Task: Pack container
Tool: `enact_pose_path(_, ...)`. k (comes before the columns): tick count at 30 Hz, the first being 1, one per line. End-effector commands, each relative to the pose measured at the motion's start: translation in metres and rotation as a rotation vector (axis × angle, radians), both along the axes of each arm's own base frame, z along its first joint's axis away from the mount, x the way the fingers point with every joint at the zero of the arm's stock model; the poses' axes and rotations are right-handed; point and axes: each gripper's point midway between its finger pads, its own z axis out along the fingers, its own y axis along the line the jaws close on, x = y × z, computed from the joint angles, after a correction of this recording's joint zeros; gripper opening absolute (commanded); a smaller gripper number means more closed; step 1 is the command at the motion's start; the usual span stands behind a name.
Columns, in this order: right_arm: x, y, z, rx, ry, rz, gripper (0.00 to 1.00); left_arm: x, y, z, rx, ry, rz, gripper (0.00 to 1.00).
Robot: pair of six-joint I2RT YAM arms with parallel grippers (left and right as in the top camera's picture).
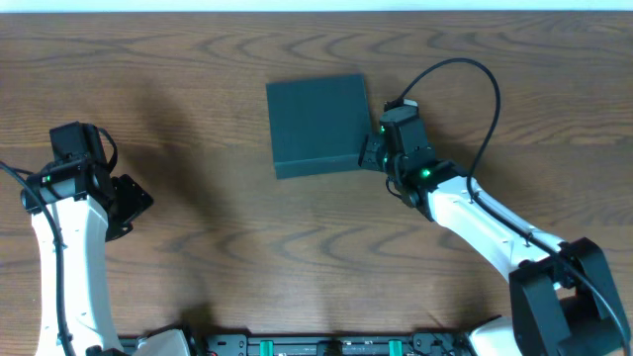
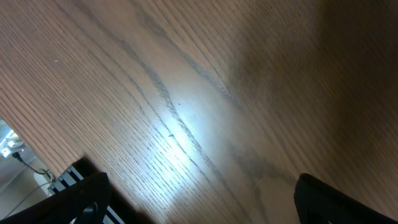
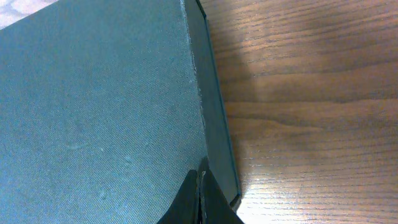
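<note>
At the middle of the brown wood-grain tabletop [image 1: 198, 59] we see the dark teal-green square cardboard container [image 1: 316, 124], its lid lying flat. Our right claw [image 1: 373, 153], pinched together on nothing, sits at its right edge. Our left claw [image 1: 129, 203] gapes wide, well apart, empty.

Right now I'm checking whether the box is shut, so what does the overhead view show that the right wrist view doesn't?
Only overhead: the whole dark green box with its lid lying flat, both arms, and the left hand far off to the left, apart from the box. Only right wrist: the lid's fine grain, its scuffed edge, and the right hand pinched shut at that edge. Both: the box, the wooden table, and the right hand at the box's right side.
</note>
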Motion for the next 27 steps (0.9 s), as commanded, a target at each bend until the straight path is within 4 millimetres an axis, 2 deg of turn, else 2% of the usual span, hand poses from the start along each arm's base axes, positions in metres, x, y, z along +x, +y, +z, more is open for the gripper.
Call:
enact_pose_path(1, -0.006, -0.002, -0.018, -0.018, 0.055, 0.003, 0.01, -0.002, 0.004, 0.001, 0.015, 0.01, 0.005, 0.95)
enact_pose_path(5, -0.012, -0.004, -0.023, -0.031, 0.086, 0.002, 0.01, -0.002, 0.004, 0.001, 0.015, 0.01, 0.005, 0.95)
enact_pose_path(10, -0.029, -0.012, -0.036, -0.053, 0.177, -0.021, 0.01, -0.002, 0.004, 0.001, 0.015, 0.01, 0.005, 0.95)
enact_pose_path(14, -0.032, -0.013, -0.038, -0.052, 0.194, -0.032, 0.01, -0.002, 0.004, 0.001, 0.015, 0.01, 0.005, 0.95)
enact_pose_path(22, -0.043, -0.004, -0.041, 0.007, 0.252, -0.048, 0.01, -0.002, 0.004, 0.001, 0.015, 0.01, 0.005, 0.95)
enact_pose_path(27, -0.062, 0.001, -0.048, -0.016, 0.315, -0.035, 0.01, -0.002, 0.004, 0.001, 0.015, 0.01, 0.005, 0.95)
